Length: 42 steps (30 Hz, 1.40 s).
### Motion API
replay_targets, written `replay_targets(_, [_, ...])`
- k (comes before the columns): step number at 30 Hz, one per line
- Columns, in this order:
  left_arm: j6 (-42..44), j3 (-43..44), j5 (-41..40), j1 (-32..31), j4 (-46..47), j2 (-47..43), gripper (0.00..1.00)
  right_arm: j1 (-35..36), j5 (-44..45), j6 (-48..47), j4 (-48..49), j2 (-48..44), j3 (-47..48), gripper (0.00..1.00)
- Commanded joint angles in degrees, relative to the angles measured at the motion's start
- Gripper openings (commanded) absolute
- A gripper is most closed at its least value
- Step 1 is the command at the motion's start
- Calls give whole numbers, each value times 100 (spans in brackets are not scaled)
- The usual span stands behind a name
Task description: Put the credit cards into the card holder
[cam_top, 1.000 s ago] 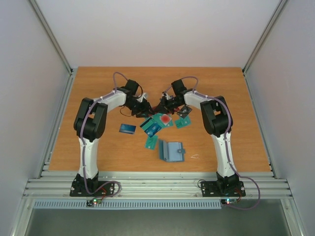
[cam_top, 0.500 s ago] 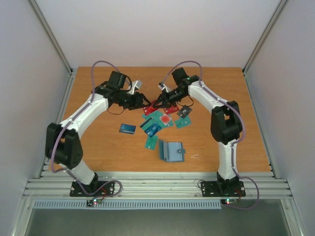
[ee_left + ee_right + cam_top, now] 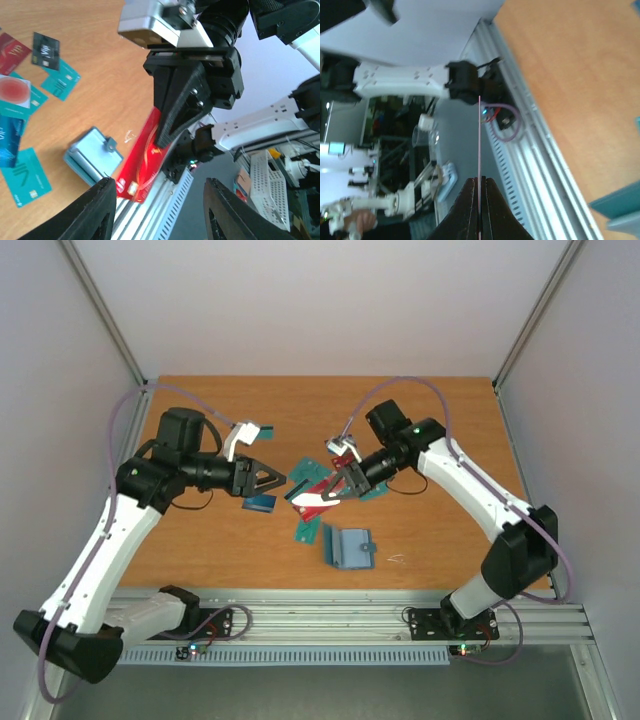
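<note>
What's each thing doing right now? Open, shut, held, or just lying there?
Left gripper, open and empty.
Right gripper, shut on the thin red credit card.
Red credit card, held up off the wooden table.
Dull blue folding card holder, lying on the table, untouched.
Loose teal and blue credit cards, lying flat on the table.

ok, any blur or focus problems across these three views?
Top external: sharp, evenly lit, with glare on the red card. Left wrist: the right gripper and its red card are fairly crisp, while the room beyond the table is soft. Right wrist: softest overall, with a smeared background; the red card shows edge-on as a thin line.
</note>
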Motion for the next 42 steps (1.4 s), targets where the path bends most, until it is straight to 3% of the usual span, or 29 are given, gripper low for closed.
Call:
replay_targets(1, [65, -297, 741, -45, -196, -436, 49, 618, -171, -178, -297, -577, -194, 1])
replay_targets(7, [-22, -430, 1253, -518, -327, -616, 44, 1207, -90, -168, -418, -958, -116, 1])
replay_targets(17, [131, -557, 1354, -1144, -727, -660, 40, 1492, 55, -187, -599, -944, 333, 1])
replay_targets(28, [80, -576, 1353, -1332, -796, -582, 31, 1709, 124, -99, -553, -765, 600, 1])
replay_targets(36, [-61, -595, 1405, -1386, -607, -534, 16, 1784, 185, 2, -511, -711, 625, 1])
replay_targets(42, [-172, -733, 1530, -1405, -398, -524, 12, 1839, 334, 186, -293, -686, 605, 1])
